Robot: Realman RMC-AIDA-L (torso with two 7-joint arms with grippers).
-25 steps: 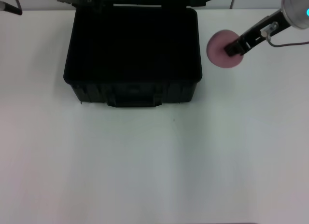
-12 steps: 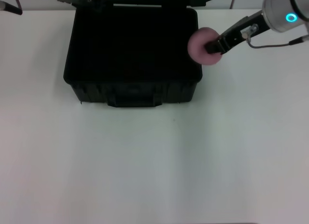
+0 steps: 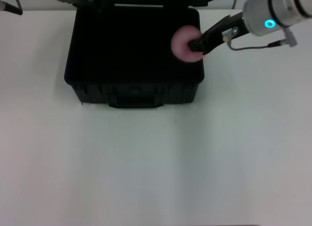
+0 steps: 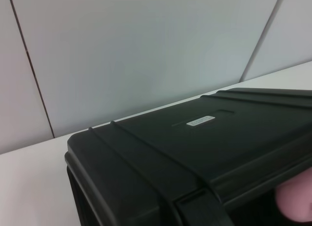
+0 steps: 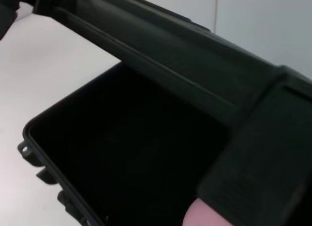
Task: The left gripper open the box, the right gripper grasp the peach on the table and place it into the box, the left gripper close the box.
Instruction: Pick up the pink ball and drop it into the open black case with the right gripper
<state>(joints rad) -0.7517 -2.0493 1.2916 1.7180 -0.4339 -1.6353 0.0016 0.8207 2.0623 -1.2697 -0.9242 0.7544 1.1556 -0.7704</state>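
Right gripper (image 3: 194, 44) gripping peach (image 3: 183, 43), over open box (image 3: 92, 75)

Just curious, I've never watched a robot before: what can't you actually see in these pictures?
- Left hand: partly cut off at the top edge of the head view.
- Box floor: too dark in head and right wrist views.
- Peach: partly covered by the right hand in the head view; cut off at the edge in both wrist views.

The raised lid of the big black plastic box (image 3: 134, 55) is running off the top edge of the head view. The slim black right gripper (image 3: 197, 43) is covering part of the small round pink peach (image 3: 182, 44). The left gripper is partly showing at the top edge of the head view. Both wrist views are cutting the peach off at their lower right edges.
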